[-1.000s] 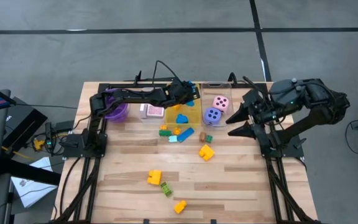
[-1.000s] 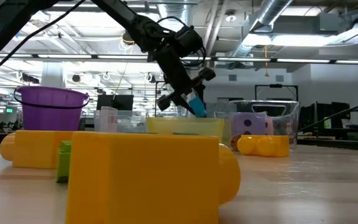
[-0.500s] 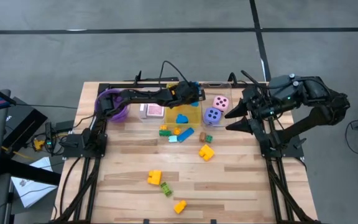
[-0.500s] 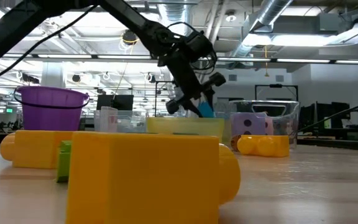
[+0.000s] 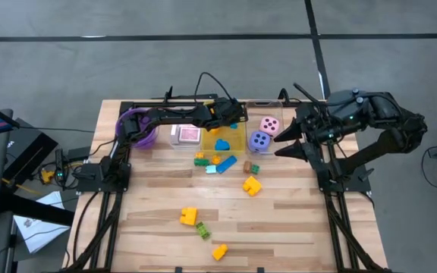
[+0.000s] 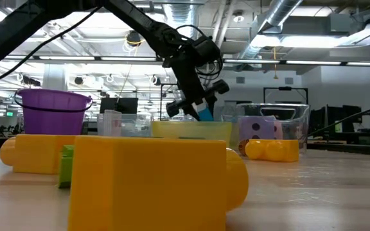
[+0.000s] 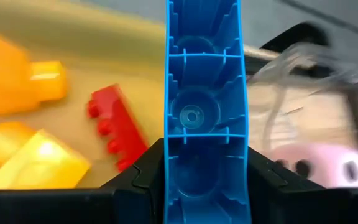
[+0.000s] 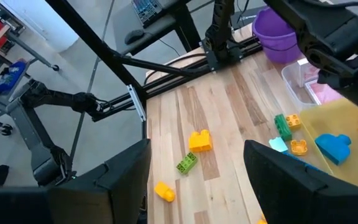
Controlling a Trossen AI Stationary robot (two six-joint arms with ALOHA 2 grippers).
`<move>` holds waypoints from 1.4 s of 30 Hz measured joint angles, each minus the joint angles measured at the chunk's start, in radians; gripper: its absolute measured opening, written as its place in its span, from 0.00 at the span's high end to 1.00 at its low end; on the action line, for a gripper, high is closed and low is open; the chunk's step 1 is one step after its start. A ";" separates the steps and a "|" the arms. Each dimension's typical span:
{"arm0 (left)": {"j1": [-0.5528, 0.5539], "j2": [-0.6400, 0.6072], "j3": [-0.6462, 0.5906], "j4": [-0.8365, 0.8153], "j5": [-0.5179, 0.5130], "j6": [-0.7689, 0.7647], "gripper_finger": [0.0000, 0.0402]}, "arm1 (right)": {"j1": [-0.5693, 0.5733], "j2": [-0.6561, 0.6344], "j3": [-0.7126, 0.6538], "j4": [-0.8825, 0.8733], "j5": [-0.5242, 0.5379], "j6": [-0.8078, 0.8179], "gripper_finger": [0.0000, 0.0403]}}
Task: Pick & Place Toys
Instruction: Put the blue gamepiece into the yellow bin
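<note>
Left gripper (image 6: 201, 110) hung over the yellow bin (image 5: 226, 136), jaws closed partway on a long blue block (image 7: 205, 112), clamped across its narrow sides, hollow underside facing the wrist camera; the block looked light, rigid and slick, so a squeeze on the flat sides near the middle seemed best; purple bowl (image 5: 140, 130) at far left; next, a clear bin (image 5: 185, 136) holding cards (image 5: 190, 135), thin and slippery, probably awkward to pinch; inside the yellow bin, wrist view showed one red block (image 7: 114, 124) plus orange and yellow ones; high view showed one blue piece there; on the table (image 5: 294, 220) about eleven loose blocks; two foam dice, pink (image 5: 269, 125) and purple (image 5: 259, 140), in the right clear bin, soft, likely compress under grip; right gripper (image 5: 288, 143) waited near that bin, jaws apart, holding nothing.
</note>
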 joint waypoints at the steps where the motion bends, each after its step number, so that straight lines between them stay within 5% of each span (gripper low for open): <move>1: 0.002 0.000 -0.001 -0.004 -0.004 0.000 0.69 | 0.000 0.000 0.000 0.000 0.000 -0.005 0.38; 36: -0.001 0.049 0.001 0.053 0.065 -0.031 0.69 | 0.000 0.000 0.000 0.001 0.000 -0.025 0.38; 42: -0.001 0.048 0.001 0.100 0.066 -0.032 0.56 | 0.000 0.000 0.000 0.001 0.000 -0.025 0.38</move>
